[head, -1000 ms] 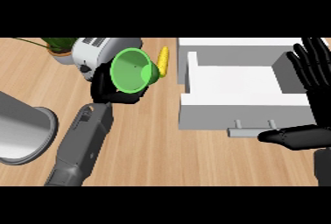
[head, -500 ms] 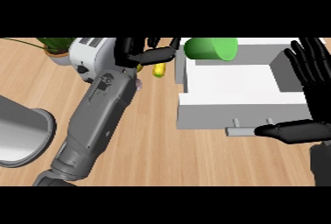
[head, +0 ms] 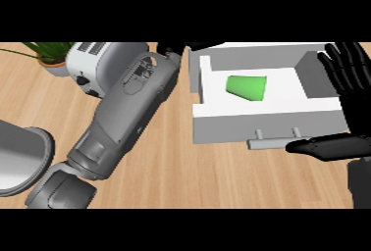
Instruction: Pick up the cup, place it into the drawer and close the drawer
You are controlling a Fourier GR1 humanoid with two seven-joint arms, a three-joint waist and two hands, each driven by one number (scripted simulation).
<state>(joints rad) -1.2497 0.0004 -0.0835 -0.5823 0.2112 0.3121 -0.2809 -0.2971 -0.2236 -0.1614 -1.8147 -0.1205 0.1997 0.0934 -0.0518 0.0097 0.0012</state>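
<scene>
The green cup (head: 246,87) lies on its side inside the open white drawer (head: 268,125), apart from both hands. My left forearm stretches up along the drawer's left side. Only a small black part of my left hand (head: 172,49) shows at the view's top edge, left of the drawer's back corner. My right hand (head: 346,78) stands open at the right edge beside the drawer, fingers up. Its thumb lies just right of the drawer's grey handle (head: 275,143).
A white and grey appliance (head: 94,66) stands behind my left forearm, with a potted plant (head: 48,58) at the far left. A grey metal pot (head: 18,157) sits at the left edge. Wooden counter lies in front of the drawer.
The cup has left my left hand and now rests inside the drawer. My left arm has reached further forward and right. The right hand has hardly moved.
</scene>
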